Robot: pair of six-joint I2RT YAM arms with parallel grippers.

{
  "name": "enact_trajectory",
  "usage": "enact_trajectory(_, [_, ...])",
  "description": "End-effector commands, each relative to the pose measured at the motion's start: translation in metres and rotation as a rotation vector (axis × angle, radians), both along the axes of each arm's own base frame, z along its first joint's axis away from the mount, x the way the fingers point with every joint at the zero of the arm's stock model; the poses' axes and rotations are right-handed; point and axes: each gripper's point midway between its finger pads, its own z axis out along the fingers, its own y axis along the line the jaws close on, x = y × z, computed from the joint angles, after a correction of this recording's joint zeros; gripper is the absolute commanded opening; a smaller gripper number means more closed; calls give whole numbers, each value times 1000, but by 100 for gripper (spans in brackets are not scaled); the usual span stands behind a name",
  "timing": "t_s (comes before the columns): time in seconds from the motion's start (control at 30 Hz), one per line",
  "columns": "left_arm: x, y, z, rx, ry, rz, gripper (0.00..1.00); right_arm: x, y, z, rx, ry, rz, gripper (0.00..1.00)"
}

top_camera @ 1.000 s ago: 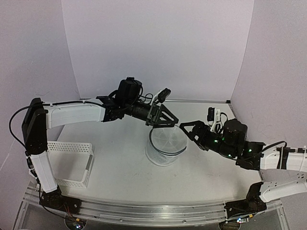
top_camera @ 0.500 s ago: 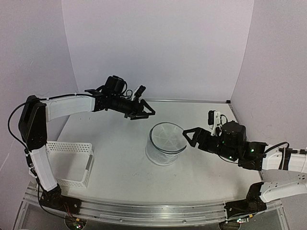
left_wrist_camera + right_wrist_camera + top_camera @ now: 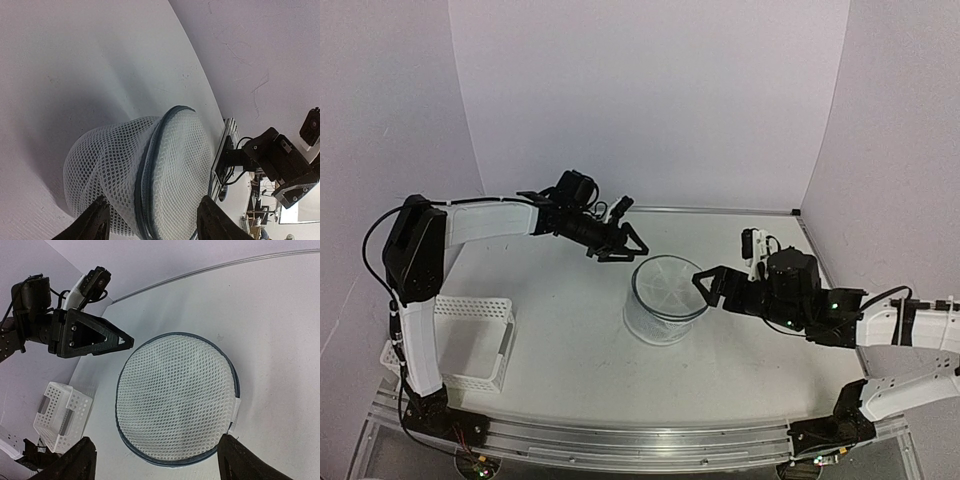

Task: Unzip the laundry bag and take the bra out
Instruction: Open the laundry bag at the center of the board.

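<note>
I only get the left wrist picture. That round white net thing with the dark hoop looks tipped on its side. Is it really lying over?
Observer: No. In the top camera the round white mesh laundry bag stands upright on the white table, flat face up.
Visitor: Is anything else on there?
Observer: Yes, a rectangular white plastic lattice basket sits at the near left corner, well apart from the bag.
Visitor: So where would the bag open?
Observer: The right wrist camera shows a small white tab on the dark rim, on the side nearest the open right hand. It may mark the zip's end, but I cannot be sure.
</note>
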Motion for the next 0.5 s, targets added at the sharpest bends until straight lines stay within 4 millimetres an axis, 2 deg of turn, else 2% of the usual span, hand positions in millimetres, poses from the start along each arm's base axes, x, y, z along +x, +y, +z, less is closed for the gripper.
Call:
enact_trajectory(0.0, [1,-10,26,-61,-43,-48,59,9,8,15,17,-25,-12,85])
enact_trajectory(0.47, [-20,-25,37,-93,-44,-117,57,18,26,-4,5,24,0,86])
